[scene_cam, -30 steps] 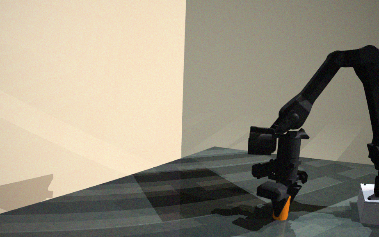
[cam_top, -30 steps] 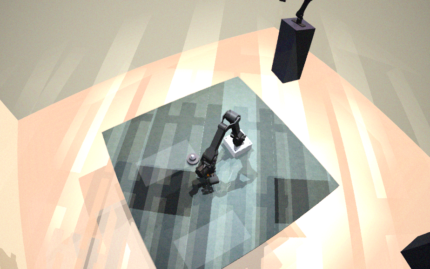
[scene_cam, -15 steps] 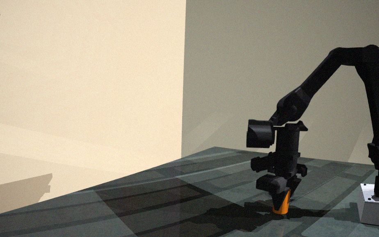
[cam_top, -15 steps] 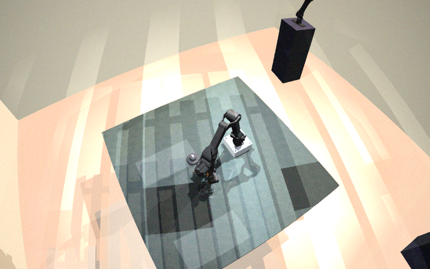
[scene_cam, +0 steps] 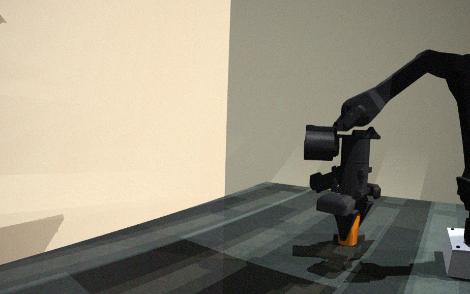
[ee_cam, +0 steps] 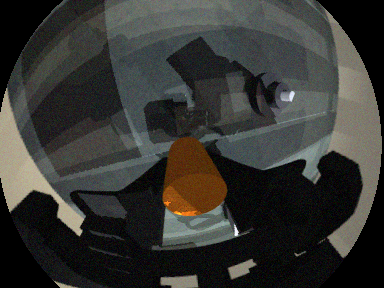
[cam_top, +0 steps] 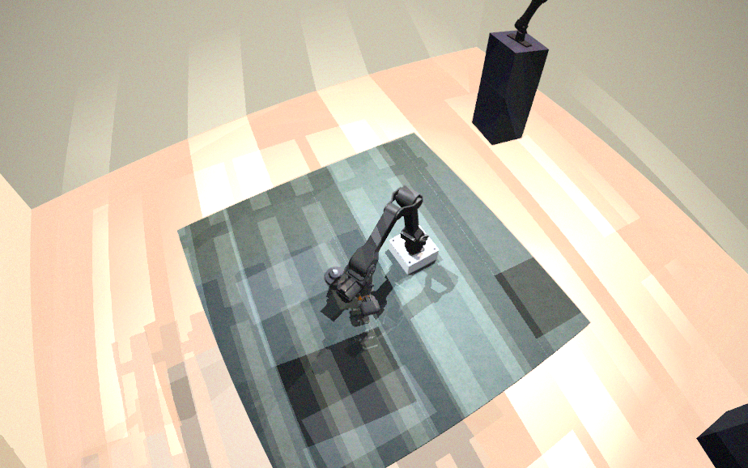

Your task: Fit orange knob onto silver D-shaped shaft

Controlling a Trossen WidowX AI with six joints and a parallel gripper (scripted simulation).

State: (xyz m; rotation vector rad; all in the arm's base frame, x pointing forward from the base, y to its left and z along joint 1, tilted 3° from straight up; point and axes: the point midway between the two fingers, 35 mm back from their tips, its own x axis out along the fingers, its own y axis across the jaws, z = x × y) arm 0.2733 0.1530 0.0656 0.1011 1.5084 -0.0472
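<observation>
The orange knob (cam_top: 360,298) (scene_cam: 353,233) (ee_cam: 195,187) is upright between the black fingers of my gripper (scene_cam: 351,229) (ee_cam: 187,158), which is shut on it. In the exterior view the knob's lower end appears slightly above the table. Its underside and hole are hidden. The dark round pedestal (cam_top: 330,279) (scene_cam: 361,239) stands apart from the knob, to the upper left of it in the top view and partly behind it in the exterior view. The silver shaft (cam_top: 334,271) (ee_cam: 287,96) stands up from the pedestal, right of the knob in the wrist view. Its flat side cannot be made out.
The arm's white base block (cam_top: 401,254) (scene_cam: 457,263) stands on the teal table (cam_top: 469,342) (scene_cam: 260,222). Patchy shadows and light bands cross the table. A dark pillar (cam_top: 504,93) with another arm stands beyond its edge, and a second dark block (cam_top: 730,441) is at lower right.
</observation>
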